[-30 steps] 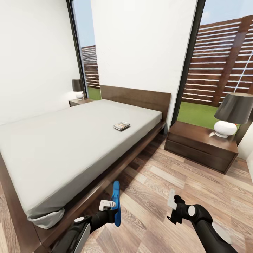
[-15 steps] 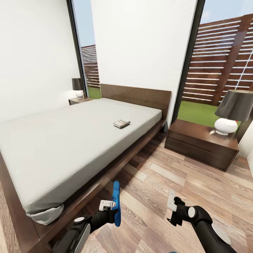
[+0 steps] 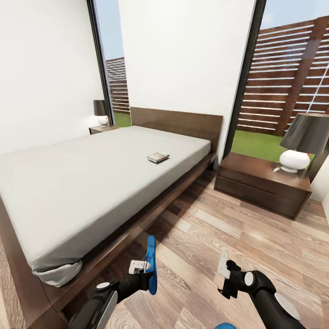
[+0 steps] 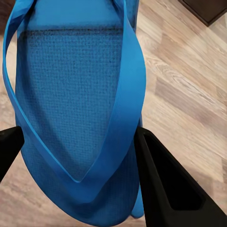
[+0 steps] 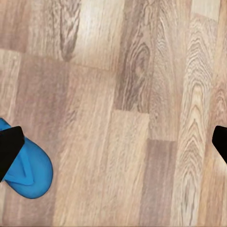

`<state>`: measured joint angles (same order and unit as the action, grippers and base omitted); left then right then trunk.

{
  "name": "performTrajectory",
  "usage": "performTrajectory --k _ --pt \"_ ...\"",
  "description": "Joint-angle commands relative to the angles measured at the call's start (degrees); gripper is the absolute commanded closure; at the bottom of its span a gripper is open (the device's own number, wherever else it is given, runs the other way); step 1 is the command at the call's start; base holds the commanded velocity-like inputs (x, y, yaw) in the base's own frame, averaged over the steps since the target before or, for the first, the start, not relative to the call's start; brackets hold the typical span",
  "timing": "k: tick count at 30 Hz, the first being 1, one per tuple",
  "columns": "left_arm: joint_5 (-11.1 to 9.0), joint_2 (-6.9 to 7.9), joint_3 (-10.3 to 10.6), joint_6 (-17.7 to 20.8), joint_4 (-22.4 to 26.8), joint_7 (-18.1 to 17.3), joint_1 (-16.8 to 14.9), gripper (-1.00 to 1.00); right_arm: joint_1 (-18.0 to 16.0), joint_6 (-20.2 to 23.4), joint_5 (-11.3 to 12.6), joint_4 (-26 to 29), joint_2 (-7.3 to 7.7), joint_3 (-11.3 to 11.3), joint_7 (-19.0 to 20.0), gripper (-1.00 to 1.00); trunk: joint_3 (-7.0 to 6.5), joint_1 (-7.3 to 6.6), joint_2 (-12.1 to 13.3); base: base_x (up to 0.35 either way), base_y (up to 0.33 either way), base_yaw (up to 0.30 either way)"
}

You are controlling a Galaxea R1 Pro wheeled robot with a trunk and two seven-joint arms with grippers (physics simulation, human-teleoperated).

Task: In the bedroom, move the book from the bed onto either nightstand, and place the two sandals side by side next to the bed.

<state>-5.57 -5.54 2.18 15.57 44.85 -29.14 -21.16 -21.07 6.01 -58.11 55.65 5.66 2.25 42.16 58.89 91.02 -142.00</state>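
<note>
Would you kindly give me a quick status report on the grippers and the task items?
Left gripper shut on one sandal, held on edge. Right gripper open, empty, above second sandal on floor. Book on bed. Nothing in the way.

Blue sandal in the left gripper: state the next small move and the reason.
Probably lower the left gripper toward the wood-plank floor beside the dark-framed bed. It clamps one bright blue sandal on edge above the planks, while the second blue sandal already lies flat on the floor under the open right gripper.

Light: bright, even daylight from the tall windows (image 3: 278, 82)
Shadows: soft, dark under the bed (image 3: 91, 183) frame
Distortion: wide-angle stretch at edges
Focus: sharp
</note>
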Motion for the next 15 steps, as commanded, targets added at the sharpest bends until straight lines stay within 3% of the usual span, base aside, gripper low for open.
performTrajectory --k 1,12,15 --pt "-0.58 0.0 0.02 0.52 0.07 -0.04 -0.02 1.0 -0.02 0.18 -0.16 -0.29 -0.02 0.04 0.28 -1.0 0.24 0.21 -0.44 0.0 0.0 0.0" --pt "-0.58 0.0 0.02 0.48 0.07 -0.04 -0.02 1.0 -0.02 -0.13 -0.21 -7.57 -0.03 -0.04 -0.13 -1.0 2.59 0.88 -1.36 0.0 0.0 0.0" --pt "-0.58 0.0 0.02 0.48 0.07 -0.04 -0.02 1.0 -0.02 -0.23 -0.24 -10.59 0.03 0.02 -2.69 -1.0 3.26 0.96 -1.4 0.0 0.0 0.0"
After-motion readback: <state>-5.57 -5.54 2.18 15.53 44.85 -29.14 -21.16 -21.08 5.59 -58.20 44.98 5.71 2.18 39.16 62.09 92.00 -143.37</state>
